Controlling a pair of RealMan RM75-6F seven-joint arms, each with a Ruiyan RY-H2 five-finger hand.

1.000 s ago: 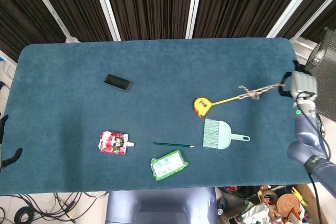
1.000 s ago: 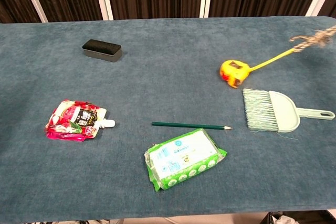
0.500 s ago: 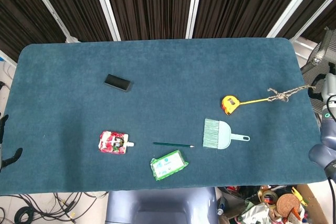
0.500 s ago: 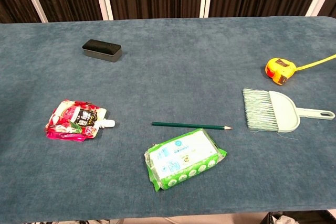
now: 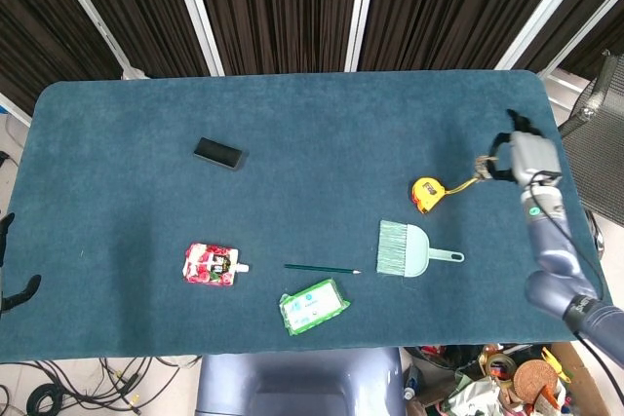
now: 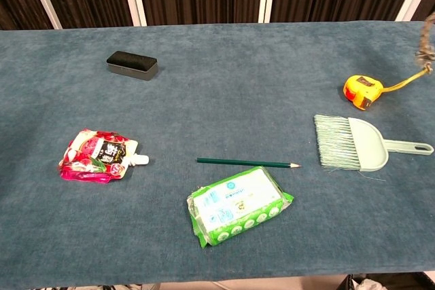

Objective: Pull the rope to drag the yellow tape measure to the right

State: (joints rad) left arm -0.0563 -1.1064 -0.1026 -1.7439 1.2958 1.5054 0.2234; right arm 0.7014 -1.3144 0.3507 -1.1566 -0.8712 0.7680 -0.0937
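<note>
The yellow tape measure lies on the blue table right of centre, just above the brush; the chest view shows the tape measure too. A short yellow strap runs from it up to the knotted rope. My right hand holds the rope's far end above the table's right part, close to the tape measure. In the chest view the rope rises out of frame at the right edge. My left hand shows only as dark fingers at the left edge, spread and holding nothing.
A pale green dustpan brush lies just below the tape measure. A green pencil, a green wipes pack, a red pouch and a black eraser lie further left. The table's right edge is near my right hand.
The tape measure slid right, from right of the table's centre to above the brush. My right hand first pulled away to the right, then came back left toward the tape measure, shortening the rope's span.
</note>
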